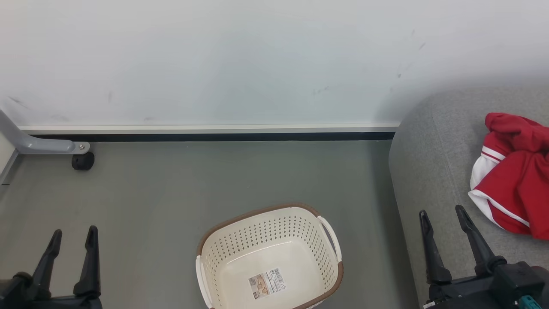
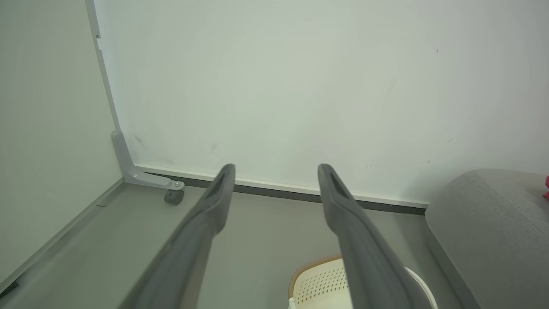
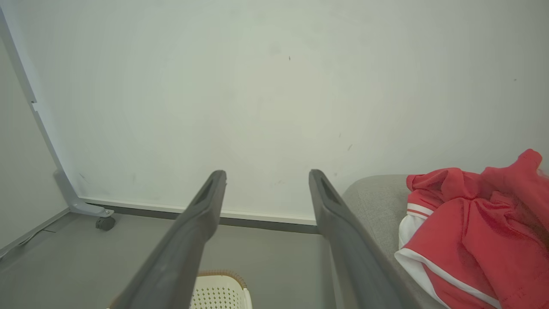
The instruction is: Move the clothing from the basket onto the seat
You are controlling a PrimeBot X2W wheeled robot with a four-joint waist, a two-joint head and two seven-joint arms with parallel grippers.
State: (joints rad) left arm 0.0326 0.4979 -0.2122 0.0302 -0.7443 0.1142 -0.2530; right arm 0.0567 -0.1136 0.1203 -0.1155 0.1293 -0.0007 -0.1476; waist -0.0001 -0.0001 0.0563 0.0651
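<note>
Clothing [image 1: 514, 171] heaped red and white on the grey seat [image 1: 429, 150], just right of the right claw [image 1: 441, 211]. Right claw spread wide, holding nothing. Left claw [image 1: 74, 230] equally wide and empty, well above the grey floor [image 1: 171, 180]. Between the two, cream basket [image 1: 266, 231] upright on the floor, sticker on its base. Beyond, pale scuffed wall [image 1: 257, 64] with dark skirting; at far left, grey leg on a black caster [image 1: 82, 161].

The near rim of the basket [image 1: 274, 231] is cut off by the head view's bottom edge, and the print on its sticker [image 1: 266, 283] is too small to be read. Right of the basket, the clothing [image 1: 519, 180] and the seat [image 1: 429, 163] are cut off by the right edge.
</note>
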